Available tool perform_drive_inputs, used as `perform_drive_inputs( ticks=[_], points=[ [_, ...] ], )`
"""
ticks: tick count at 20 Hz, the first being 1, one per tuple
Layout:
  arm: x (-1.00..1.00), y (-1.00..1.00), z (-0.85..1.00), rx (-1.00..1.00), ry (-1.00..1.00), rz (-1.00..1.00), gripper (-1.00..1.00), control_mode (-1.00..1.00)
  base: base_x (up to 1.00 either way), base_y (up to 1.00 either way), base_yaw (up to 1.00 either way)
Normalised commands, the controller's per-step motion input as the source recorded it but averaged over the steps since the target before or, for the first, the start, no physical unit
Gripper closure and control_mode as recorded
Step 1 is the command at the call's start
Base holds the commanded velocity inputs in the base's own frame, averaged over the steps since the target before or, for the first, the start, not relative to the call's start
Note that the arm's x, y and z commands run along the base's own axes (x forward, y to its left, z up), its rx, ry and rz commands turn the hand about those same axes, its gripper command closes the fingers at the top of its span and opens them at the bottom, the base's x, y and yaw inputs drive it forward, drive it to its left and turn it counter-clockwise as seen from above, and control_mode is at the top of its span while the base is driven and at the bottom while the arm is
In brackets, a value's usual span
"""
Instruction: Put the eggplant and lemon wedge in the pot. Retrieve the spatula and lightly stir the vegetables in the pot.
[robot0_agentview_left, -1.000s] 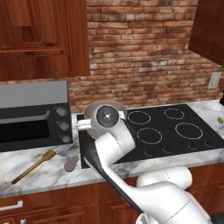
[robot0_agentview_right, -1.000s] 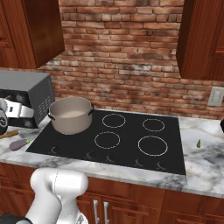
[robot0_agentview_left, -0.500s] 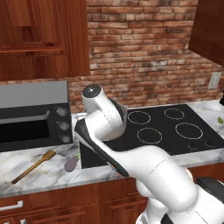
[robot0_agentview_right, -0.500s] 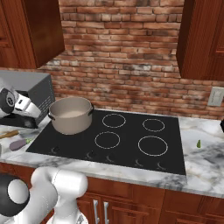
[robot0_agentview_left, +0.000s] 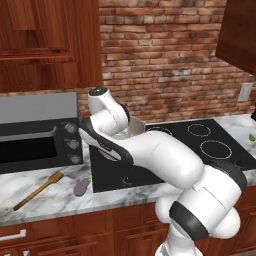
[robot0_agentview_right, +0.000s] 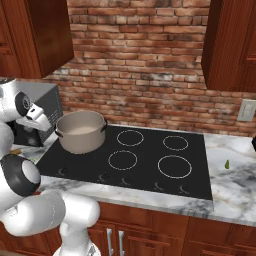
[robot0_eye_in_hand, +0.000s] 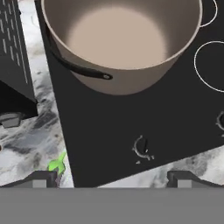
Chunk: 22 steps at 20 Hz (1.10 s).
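We hover our tool (robot0_eye_in_hand: 112, 179), tips spread wide and holding nothing, over the stove's near-left corner, the empty pot (robot0_eye_in_hand: 118, 41) just beyond, while the eggplant (robot0_agentview_left: 81, 186) lies on the bench (robot0_agentview_left: 45, 200) to the left, a bit of bright green (robot0_eye_in_hand: 57, 165) beside the left tip.

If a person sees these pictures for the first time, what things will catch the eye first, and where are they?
First comes the white arm, bent low across the left base view. Next is the beige pot on the back left burner of the black cooktop, with nothing inside it. Then the small things on the marble counter left of the cooktop: the wooden spatula and the purple eggplant beside it.
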Motion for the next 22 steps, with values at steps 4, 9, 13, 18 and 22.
perform_drive_inputs(
  ticks=[4, 9, 13, 18, 22],
  points=[
    [0.12, 0.0, -0.71, 0.29, 0.0, 0.29, -1.0, -1.0, 0.0, 0.0, 0.0],
    [0.03, 0.0, -0.51, 0.19, 0.04, 0.28, -1.0, -1.0, 0.0, 0.0, 0.0],
    [0.0, 0.0, -0.48, 0.17, 0.0, 0.25, -1.0, -1.0, 0.0, 0.0, 0.0],
    [0.0, 0.32, -0.29, 0.06, 0.06, 0.13, -1.0, -1.0, 0.0, 0.0, 0.0],
    [0.0, 0.51, -0.12, 0.0, 0.1, 0.01, -1.0, -1.0, 0.0, 0.0, 0.0]
  ],
)
